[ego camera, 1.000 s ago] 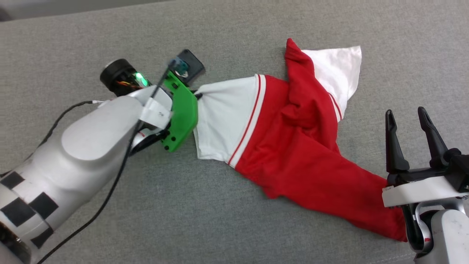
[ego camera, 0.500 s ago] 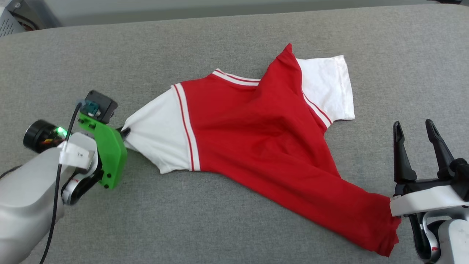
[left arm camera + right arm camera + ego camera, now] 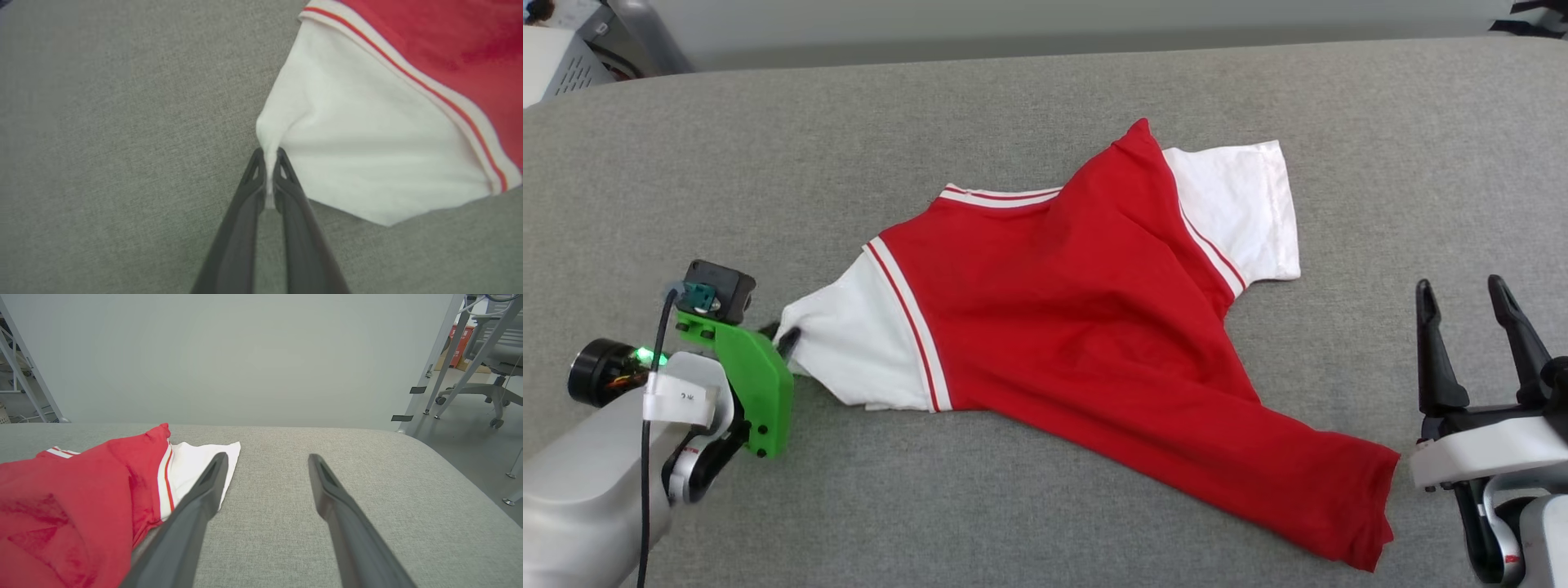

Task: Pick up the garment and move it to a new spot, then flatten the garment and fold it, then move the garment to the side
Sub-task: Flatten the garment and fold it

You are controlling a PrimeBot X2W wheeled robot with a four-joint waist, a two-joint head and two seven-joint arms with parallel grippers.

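Observation:
The garment (image 3: 1078, 327) is a red T-shirt with white sleeves and red-and-white trim, spread diagonally on the grey padded surface, plain red side up; its lettering is hidden. My left gripper (image 3: 783, 339) is opening on the tip of the garment's left white sleeve (image 3: 367, 155), which bunches into a point between the fingers (image 3: 286, 192). My right gripper (image 3: 1466, 298) is open at the lower right, just right of the garment's red hem corner (image 3: 1364, 506), with nothing between its fingers (image 3: 196, 506). The other white sleeve (image 3: 196, 465) lies flat at the far side.
The grey padded surface (image 3: 1013, 506) has free room in front of and behind the garment. Its far edge meets a pale wall (image 3: 245, 355). Off the surface's right end stand a metal frame (image 3: 441, 355) and an office chair (image 3: 490, 388).
My left gripper has pulled the white sleeve left and toward me, spreading the crumpled garment out flatter. The head camera has also shifted. The right gripper has stayed open.

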